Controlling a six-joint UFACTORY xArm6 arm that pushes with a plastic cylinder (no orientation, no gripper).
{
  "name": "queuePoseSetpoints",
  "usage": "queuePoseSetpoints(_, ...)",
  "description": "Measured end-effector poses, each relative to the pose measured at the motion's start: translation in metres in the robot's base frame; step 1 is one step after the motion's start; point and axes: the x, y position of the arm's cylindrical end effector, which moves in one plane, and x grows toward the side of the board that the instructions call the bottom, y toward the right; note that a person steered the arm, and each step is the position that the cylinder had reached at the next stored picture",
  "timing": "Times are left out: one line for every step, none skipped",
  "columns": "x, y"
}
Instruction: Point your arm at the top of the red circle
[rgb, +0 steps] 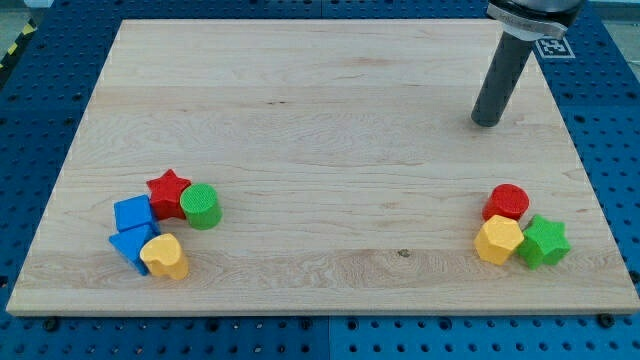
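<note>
The red circle (507, 202) lies at the view's lower right on the wooden board (320, 120). It touches a yellow hexagon (498, 241) below it and a green star (544, 242) at its lower right. My tip (487, 122) rests on the board above the red circle, a little to its left, with a clear gap between them. The dark rod rises from the tip toward the view's top right.
At the view's lower left is a cluster: a red star (168, 193), a green cylinder (201, 207), a blue cube (133, 214), a blue triangle (130, 246) and a yellow heart (164, 257). Blue pegboard surrounds the board.
</note>
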Motion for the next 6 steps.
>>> queuePoseSetpoints(0.003, 0.000)
queuePoseSetpoints(0.022, -0.005)
queuePoseSetpoints(0.036, -0.018)
queuePoseSetpoints(0.072, -0.022)
queuePoseSetpoints(0.101, -0.027)
queuePoseSetpoints(0.120, -0.027)
